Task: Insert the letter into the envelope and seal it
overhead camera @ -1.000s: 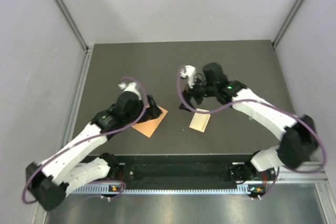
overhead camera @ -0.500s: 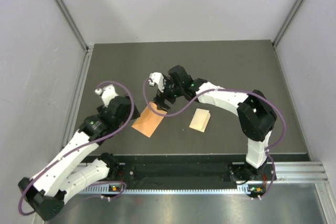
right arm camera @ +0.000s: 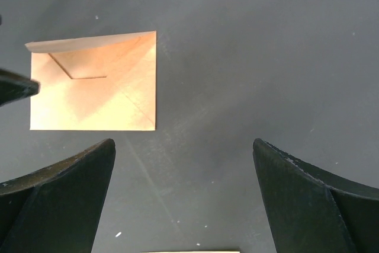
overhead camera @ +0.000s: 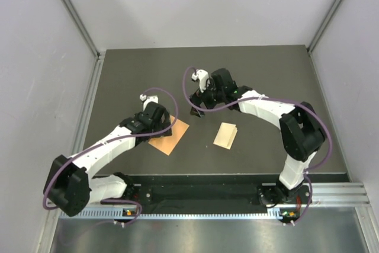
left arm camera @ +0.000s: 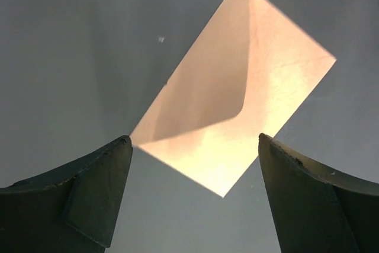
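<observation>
Seen from overhead, the orange envelope [overhead camera: 172, 139] lies on the dark table [overhead camera: 266, 75], partly under the left gripper [overhead camera: 166, 124]. The cream letter [overhead camera: 225, 135] lies apart to its right, and the right gripper [overhead camera: 198, 105] hovers beyond both. Only the wrist views show the jaws: both grippers are spread wide, holding and touching nothing, with the envelope flat and flap side up below them.

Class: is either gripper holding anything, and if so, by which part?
Nothing is held. Left gripper and right gripper are open; envelope and letter lie on the table.
</observation>
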Controlling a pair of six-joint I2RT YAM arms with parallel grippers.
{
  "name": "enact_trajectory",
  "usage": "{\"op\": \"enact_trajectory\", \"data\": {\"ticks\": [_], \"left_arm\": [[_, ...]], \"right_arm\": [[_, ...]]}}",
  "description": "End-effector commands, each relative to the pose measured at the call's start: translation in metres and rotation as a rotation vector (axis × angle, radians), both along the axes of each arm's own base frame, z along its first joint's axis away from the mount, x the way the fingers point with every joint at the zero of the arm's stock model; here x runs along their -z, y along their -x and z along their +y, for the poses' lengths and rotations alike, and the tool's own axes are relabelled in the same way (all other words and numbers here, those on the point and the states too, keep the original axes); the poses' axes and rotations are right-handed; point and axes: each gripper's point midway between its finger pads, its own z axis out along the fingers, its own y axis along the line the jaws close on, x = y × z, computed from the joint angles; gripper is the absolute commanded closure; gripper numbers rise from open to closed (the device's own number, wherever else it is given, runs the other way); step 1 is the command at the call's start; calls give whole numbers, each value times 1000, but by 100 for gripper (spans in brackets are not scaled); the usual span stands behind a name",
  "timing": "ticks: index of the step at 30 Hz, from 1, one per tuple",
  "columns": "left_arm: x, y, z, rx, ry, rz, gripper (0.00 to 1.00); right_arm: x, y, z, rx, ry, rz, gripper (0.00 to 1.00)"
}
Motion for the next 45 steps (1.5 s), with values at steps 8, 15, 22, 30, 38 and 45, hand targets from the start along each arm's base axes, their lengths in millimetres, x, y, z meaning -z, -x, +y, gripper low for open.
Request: {"op": "enact_trajectory", "data": {"ticks": [8, 15, 22, 30, 38, 45], "left_arm": [[6, -52, -22, 179, -3, -79, 28], [23, -51, -22, 167, -24, 25, 62], [-4, -64, -41, 81, 127, -50, 97], [-62, -84, -71, -153, 466, -194, 100], [-140, -94, -82, -256, 802, -420, 100], [-175, -93, -97, -264, 1017, -544, 100]], "right_arm": [[-43, 11, -27, 47, 37, -94, 1], [-45, 20, -55, 111, 65, -111, 1], [-49, 35, -64, 190, 16, -54, 1], [-86, 55, -49, 394, -316, 166, 1], [-98, 63, -57, 640, -593, 363, 1], [-97, 68, -35, 607, -762, 489, 1]]}}
